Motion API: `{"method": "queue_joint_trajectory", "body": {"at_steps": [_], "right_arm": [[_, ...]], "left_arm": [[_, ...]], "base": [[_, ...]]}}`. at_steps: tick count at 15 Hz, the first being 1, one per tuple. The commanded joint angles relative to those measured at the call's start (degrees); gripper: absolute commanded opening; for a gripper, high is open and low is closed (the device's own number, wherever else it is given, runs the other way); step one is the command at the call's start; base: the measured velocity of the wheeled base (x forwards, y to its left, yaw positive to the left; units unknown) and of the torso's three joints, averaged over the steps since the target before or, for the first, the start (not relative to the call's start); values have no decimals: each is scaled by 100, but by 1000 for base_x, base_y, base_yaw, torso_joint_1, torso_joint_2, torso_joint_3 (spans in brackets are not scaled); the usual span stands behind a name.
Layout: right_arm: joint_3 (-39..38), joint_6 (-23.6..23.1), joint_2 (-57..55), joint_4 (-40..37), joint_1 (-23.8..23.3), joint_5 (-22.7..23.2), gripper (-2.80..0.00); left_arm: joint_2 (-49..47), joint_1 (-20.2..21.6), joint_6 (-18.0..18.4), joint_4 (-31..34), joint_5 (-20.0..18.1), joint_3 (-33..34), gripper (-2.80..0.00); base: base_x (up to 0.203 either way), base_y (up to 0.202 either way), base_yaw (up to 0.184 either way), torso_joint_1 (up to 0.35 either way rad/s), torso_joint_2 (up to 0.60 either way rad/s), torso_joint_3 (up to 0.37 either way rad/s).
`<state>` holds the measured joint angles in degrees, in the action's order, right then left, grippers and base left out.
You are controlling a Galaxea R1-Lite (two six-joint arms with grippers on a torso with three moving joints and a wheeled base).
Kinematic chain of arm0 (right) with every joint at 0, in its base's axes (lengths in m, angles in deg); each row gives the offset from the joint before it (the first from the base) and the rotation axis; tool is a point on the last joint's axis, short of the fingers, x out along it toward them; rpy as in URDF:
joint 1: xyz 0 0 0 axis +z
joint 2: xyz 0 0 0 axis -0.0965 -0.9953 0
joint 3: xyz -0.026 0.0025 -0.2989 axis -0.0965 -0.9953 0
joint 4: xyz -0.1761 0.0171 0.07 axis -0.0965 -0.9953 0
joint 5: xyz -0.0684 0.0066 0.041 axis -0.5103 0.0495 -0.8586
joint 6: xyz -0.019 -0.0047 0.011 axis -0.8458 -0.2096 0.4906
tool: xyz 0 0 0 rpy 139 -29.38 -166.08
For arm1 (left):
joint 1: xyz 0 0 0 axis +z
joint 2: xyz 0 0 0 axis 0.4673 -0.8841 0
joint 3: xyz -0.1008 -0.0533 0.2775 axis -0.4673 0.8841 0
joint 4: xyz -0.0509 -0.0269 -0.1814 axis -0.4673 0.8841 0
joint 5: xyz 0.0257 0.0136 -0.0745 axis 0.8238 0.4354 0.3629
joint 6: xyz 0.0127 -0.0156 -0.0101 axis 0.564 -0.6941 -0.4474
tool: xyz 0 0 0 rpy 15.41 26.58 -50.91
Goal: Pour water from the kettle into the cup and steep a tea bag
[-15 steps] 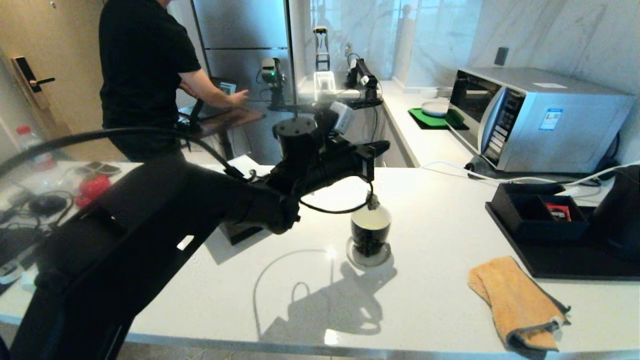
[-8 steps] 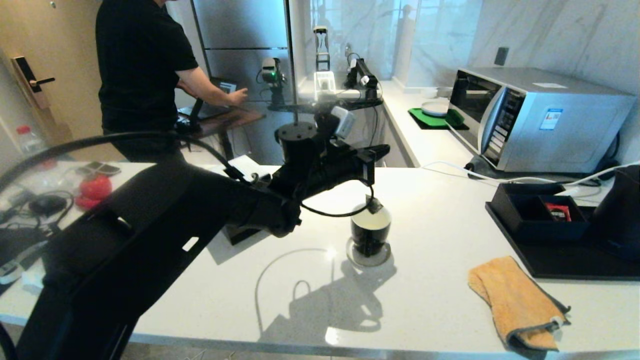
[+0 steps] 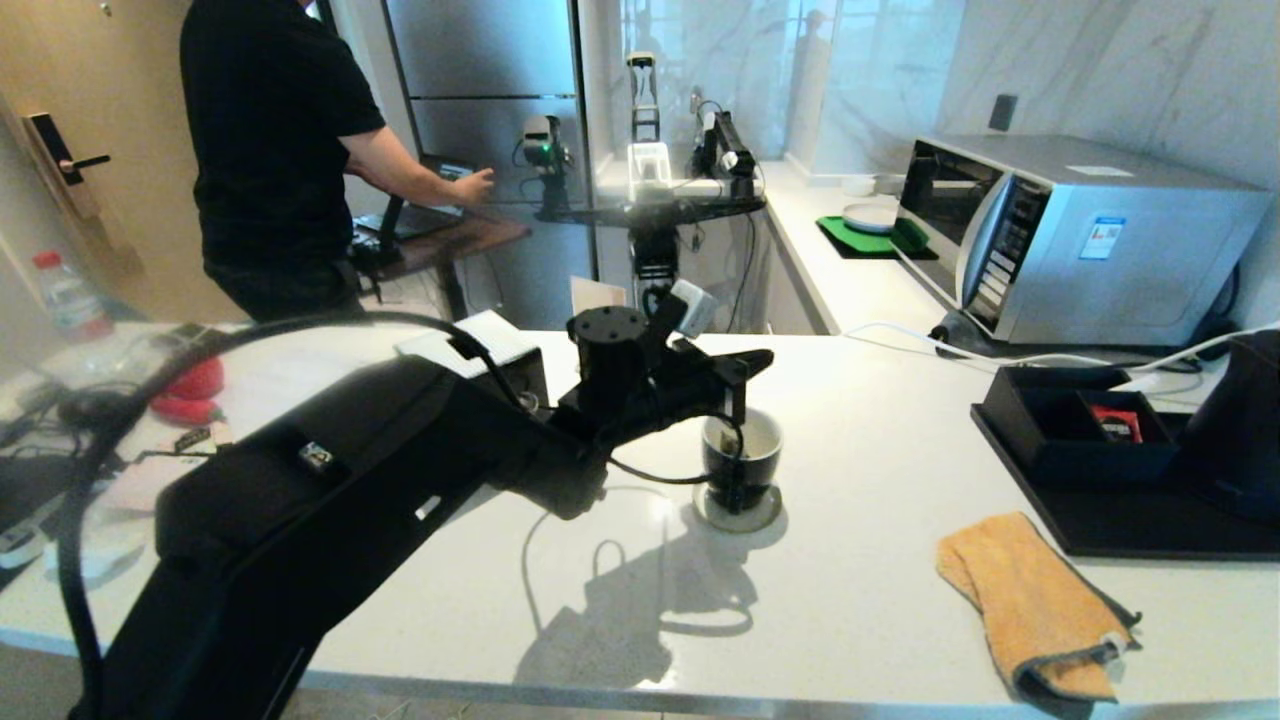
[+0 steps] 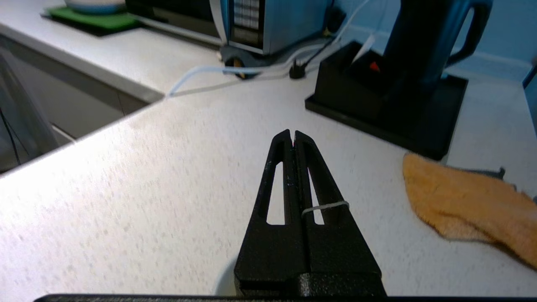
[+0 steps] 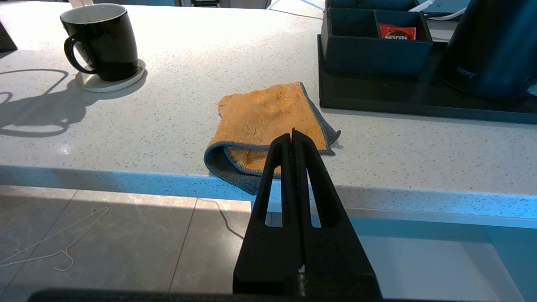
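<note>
- White speckled counter [image 3: 900, 560] in a kitchen, with a microwave [image 3: 1080, 235] at the back and a person [image 3: 270, 150] standing beyond.
- Steeping is the step in hand: the left gripper [image 3: 738, 368], pinched shut on the pale string [image 4: 325, 206], hangs over the cup [image 3: 741, 460].
- Glossy black with a white inside, the cup sits on a round coaster [image 3: 738, 508].
- The tea bag seems down inside; I cannot tell how deep.
- The kettle [image 5: 491, 46] stands on the black tray [image 5: 377, 102], well apart.
- Next likely calls for gentle dunking, string kept pinched.
- The right gripper [image 5: 292, 136] is closed, holding nothing, off the counter edge near the orange cloth [image 5: 268, 121].
</note>
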<state>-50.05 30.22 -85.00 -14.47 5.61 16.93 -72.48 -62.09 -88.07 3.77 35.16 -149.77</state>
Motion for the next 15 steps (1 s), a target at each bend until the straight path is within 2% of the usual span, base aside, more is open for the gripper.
{"method": "queue_joint_trajectory", "body": {"at_steps": [1,7,15], "right_arm": [[0,-3,-1,0,1,3,-280],[0,-3,-8,0,1,3,-280],[0,-2,-2,0,1,3,-280]], "left_arm": [[-244,4,0,-52,-6,51,-280],[-323,12,2,-92,-4,34,-280],[392,38,2,126,-4,46,-280]], "base": [[0,0,0,0,0,0],[0,0,0,0,0,0],[0,0,0,0,0,0]]}}
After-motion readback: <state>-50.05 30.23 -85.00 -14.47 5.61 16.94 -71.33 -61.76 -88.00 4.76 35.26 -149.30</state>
